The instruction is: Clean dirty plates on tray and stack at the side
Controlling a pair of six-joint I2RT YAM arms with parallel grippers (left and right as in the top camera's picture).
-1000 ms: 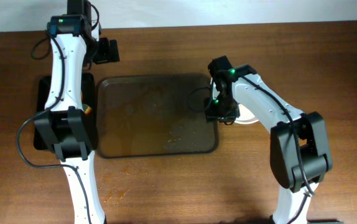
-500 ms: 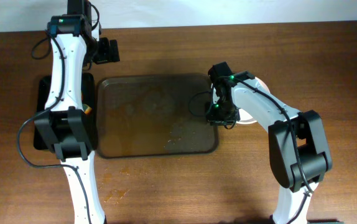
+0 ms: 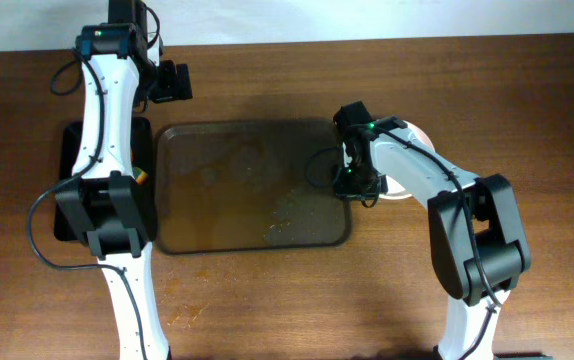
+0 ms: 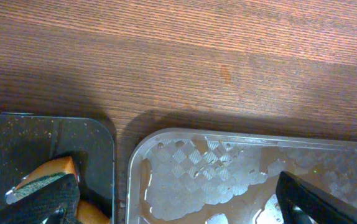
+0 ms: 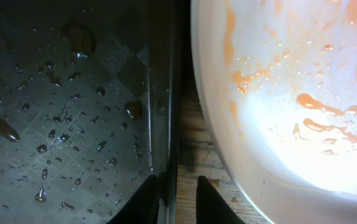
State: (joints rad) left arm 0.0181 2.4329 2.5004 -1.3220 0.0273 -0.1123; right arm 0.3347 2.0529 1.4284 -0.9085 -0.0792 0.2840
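Note:
The brown tray (image 3: 252,195) lies wet in the middle of the table, with no plate on it. A white plate (image 3: 398,190) smeared with orange sauce sits on the table just off the tray's right edge and fills the right of the right wrist view (image 5: 278,93). My right gripper (image 3: 355,188) is closing on the tray's right rim (image 5: 166,93), one finger inside and one outside (image 5: 178,193). My left gripper (image 3: 172,82) is open and empty, hovering over the tray's far left corner (image 4: 228,174).
A black holder (image 3: 67,150) with an orange sponge (image 3: 142,178) stands left of the tray; both also show in the left wrist view (image 4: 41,137) (image 4: 54,168). Crumbs and water drops lie on the tray floor.
My right gripper has shifted slightly towards the front along the tray's right rim. The left arm has not moved.

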